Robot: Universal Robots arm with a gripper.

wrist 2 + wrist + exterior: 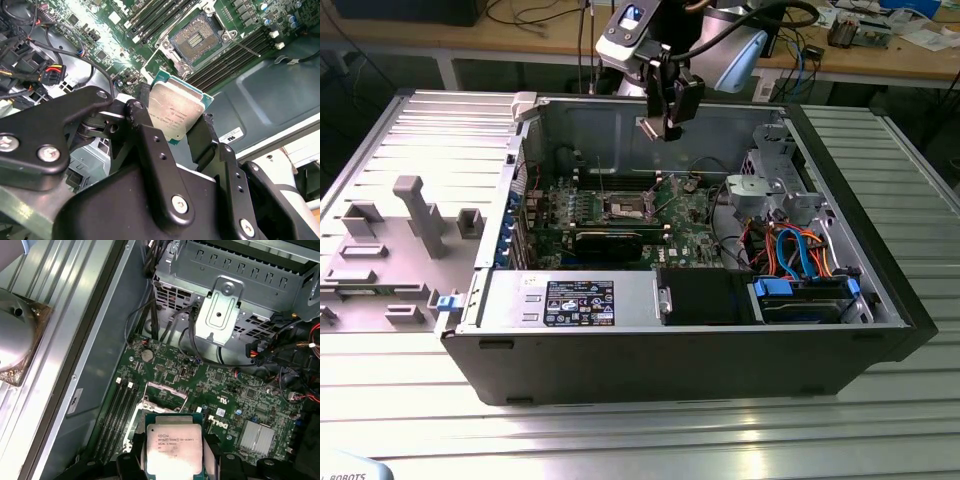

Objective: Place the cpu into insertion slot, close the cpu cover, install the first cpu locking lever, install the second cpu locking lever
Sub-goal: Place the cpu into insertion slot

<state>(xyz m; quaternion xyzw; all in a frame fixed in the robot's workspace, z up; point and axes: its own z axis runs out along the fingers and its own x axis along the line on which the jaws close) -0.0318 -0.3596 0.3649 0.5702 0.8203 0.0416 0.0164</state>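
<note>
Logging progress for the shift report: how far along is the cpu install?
Only the pick-up is finished. The gripper holds the cpu above the motherboard. The insertion slot is open and empty, pins bare. Seating, closing and locking are all left.

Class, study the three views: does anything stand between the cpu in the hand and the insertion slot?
Nothing visible does. The hand holds the cpu in open air above the motherboard, and the insertion slot lies bare, its dark centre uncovered.

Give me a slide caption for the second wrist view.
Gripper holds the cpu in the air, apart from the empty insertion slot.
</note>
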